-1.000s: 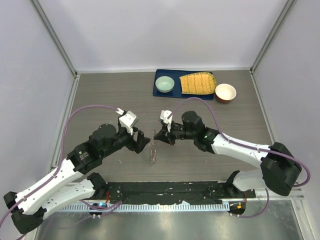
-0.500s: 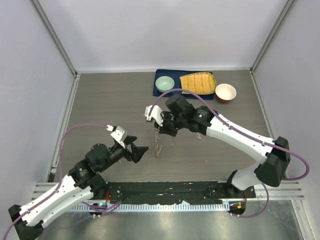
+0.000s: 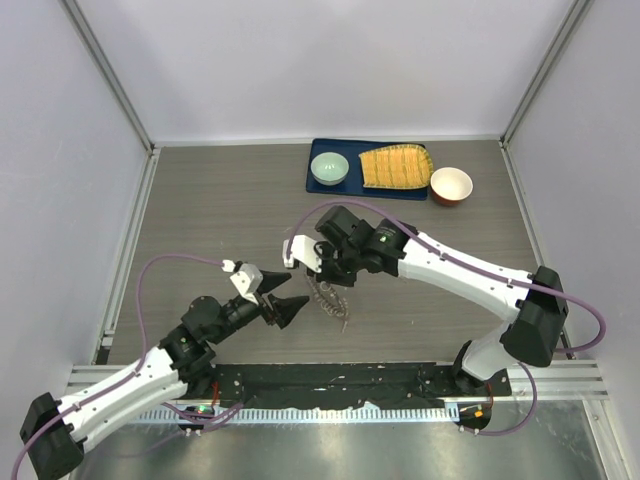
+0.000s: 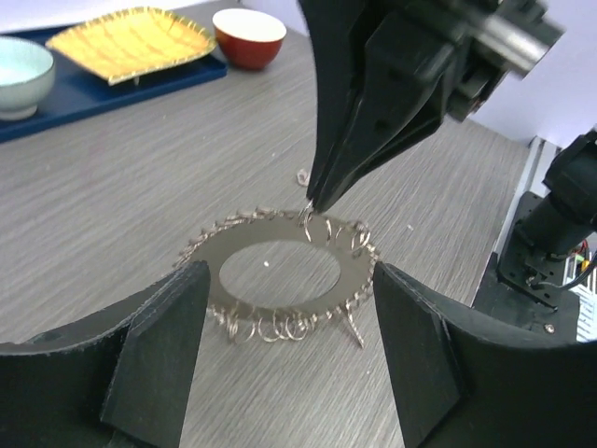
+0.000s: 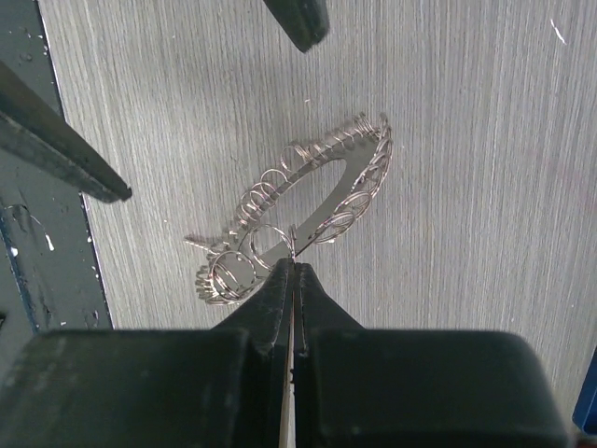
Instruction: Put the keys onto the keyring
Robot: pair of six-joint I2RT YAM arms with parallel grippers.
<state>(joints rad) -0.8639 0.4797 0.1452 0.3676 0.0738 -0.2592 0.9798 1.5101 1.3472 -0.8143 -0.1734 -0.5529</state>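
Note:
The keyring [image 3: 332, 299], a grey metal ring fringed with small wire loops, hangs tilted just above the table. My right gripper [image 3: 321, 277] is shut on one small loop at its edge; the right wrist view shows the pinch [image 5: 292, 265] and the keyring [image 5: 322, 187]. My left gripper [image 3: 297, 291] is open and empty. In the left wrist view its fingers [image 4: 154, 350] stand either side of the keyring [image 4: 280, 280] without touching it. A tiny silver piece [image 4: 301, 175] lies on the table beyond the ring. I cannot tell if it is the key.
A dark blue tray [image 3: 318, 184] at the back holds a pale green bowl [image 3: 329, 168] and a yellow ribbed dish [image 3: 395, 167]. A red bowl [image 3: 451, 185] stands to the right of the tray. A black rail [image 3: 330, 385] runs along the near edge.
My right gripper has turned the keyring from hanging upright to tilted flat. My left arm drew back, then edged in with open fingers around the ring.

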